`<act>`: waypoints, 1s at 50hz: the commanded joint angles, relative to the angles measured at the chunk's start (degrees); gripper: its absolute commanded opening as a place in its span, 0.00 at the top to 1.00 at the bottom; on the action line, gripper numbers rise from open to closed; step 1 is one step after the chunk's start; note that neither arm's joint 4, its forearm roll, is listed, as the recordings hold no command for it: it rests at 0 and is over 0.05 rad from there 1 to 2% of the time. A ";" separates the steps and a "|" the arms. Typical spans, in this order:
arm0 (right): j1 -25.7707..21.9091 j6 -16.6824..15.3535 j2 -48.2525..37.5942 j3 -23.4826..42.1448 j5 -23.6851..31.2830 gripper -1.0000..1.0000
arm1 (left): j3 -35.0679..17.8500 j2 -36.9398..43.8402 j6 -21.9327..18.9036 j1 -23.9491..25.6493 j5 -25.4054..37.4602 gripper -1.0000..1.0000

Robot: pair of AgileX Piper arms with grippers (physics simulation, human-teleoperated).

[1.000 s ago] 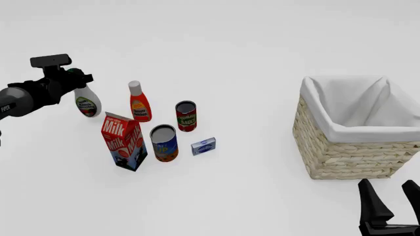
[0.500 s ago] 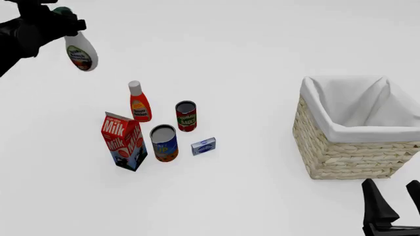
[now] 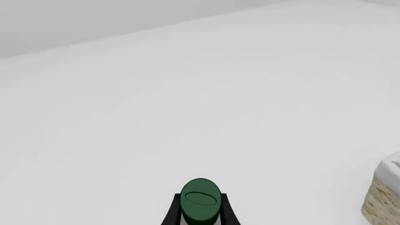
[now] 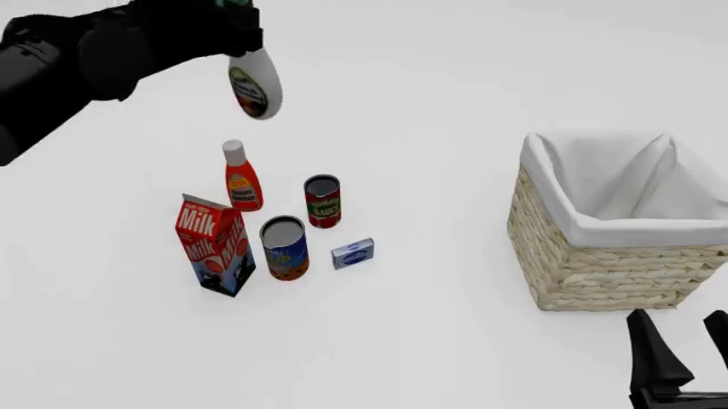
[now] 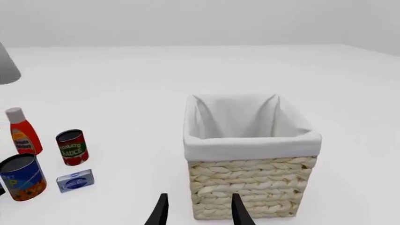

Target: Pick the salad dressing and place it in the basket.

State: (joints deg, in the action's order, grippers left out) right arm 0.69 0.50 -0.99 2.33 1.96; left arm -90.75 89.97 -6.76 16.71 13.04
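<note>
The salad dressing (image 4: 252, 85), a white bottle with an oval green-and-orange label, hangs high in the air above the group of groceries. My left gripper (image 4: 237, 19) is shut on its neck, just below the dark green cap (image 3: 201, 200). The cap sits between the two black fingers (image 3: 170, 214) in the left wrist view. The wicker basket (image 4: 603, 256) with its white lining stands on the table at the right and holds nothing. My right gripper (image 4: 678, 322) is open and low at the front right, just short of the basket's near wall (image 5: 250, 183).
Below the bottle stand a red bottle with a white cap (image 4: 241, 177), a milk carton (image 4: 213, 244), a tomato sauce can (image 4: 323, 201), a blue can (image 4: 285, 248) and a small blue box (image 4: 353, 253). A corner of the basket (image 3: 384, 201) shows in the left wrist view.
The left arm has lifted the salad dressing off the table and carried it up and to the right, over the groceries. The right gripper has stayed nearly still.
</note>
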 commanded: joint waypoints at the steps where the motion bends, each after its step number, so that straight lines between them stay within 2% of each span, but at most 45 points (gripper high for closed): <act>1: -0.30 -0.13 0.68 0.22 0.57 0.00 | 4.41 -2.38 -1.00 11.26 -1.19 1.00; 3: -0.15 0.00 0.74 -0.11 0.23 0.00 | 5.33 -2.48 -1.38 13.10 -1.82 1.00; 12: -0.27 0.13 0.79 -0.20 0.27 0.00 | 7.40 -2.90 1.41 19.94 -2.93 1.00; 22: -0.83 0.12 0.66 -0.41 -0.07 0.00 | 11.67 -2.90 2.24 25.09 -5.66 1.00; 31: -2.34 -0.73 -0.46 0.73 -0.05 0.00 | 14.11 -2.86 2.09 27.80 -6.93 1.00; 35: -5.02 -3.38 -1.21 2.37 1.33 0.00 | 14.34 -2.96 1.85 28.18 -6.91 1.00; 39: -6.13 -4.62 -3.03 5.16 2.82 0.00 | 14.80 -3.16 2.08 28.35 -7.23 1.00; 45: -9.67 -7.25 -9.01 13.00 5.97 0.00 | 15.95 -3.29 2.37 28.83 -8.21 1.00; 47: -11.16 -9.78 -11.84 15.87 6.90 0.00 | 16.04 -3.14 2.49 29.09 -8.31 1.00; 50: -12.82 -11.42 -15.20 20.73 8.73 0.00 | 16.03 -3.00 2.40 29.21 -8.43 1.00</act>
State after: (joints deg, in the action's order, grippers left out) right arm -7.21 -5.92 -8.32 12.59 6.54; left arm -75.43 87.20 -3.75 44.74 5.64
